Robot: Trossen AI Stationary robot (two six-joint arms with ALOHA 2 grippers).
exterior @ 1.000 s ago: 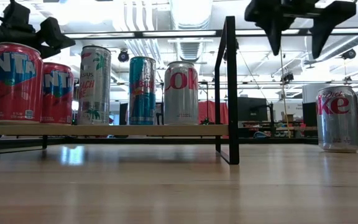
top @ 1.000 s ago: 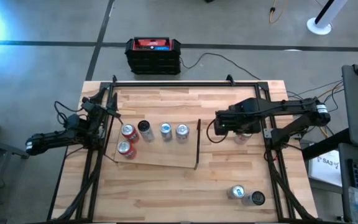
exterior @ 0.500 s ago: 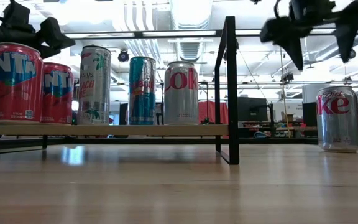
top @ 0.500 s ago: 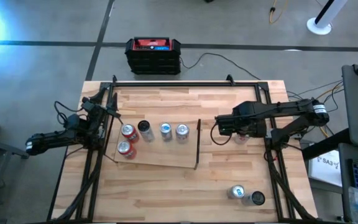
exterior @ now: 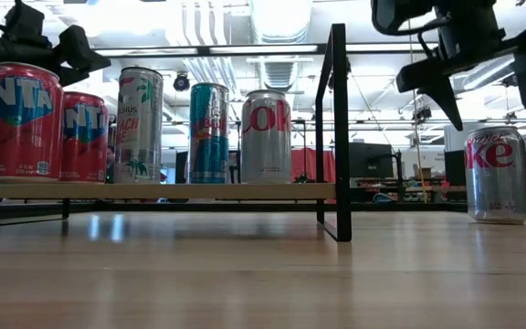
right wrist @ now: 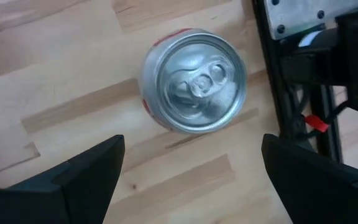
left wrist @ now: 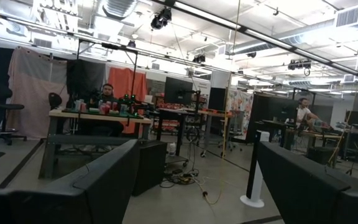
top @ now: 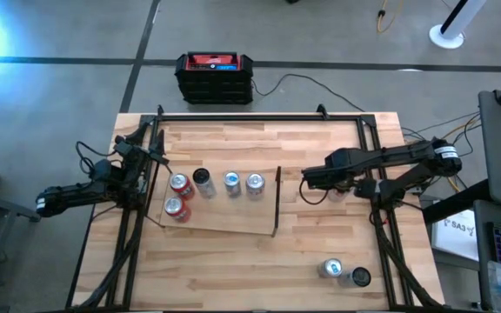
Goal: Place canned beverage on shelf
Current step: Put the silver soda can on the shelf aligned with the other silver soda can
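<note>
Cans are sitting five strong on the shelf (top: 224, 219): two red ones (top: 177, 196) at its left end, then a dark-topped one (top: 203, 179), a blue-banded one (top: 231, 181) and a silver cola can (top: 255, 183) nearest the black upright bar (top: 277, 201). That part of the job is looking done.

Right claw (exterior: 482, 87) is hovering, fingers spread wide, above the next silver cola can (right wrist: 194, 81), which is standing upright on the bench toward its right edge, well apart from the shelf and not yet gripped. The wrist camera is looking straight down on its lid, and the can is lying off-centre between the fingers.

Two more cans (top: 343, 271) are waiting near the front right corner of the bench.

Left claw (left wrist: 191, 180) is idling above the back left corner of the bench, fingers apart, holding nothing.

Judging from this, roughly three cans are remaining.
</note>
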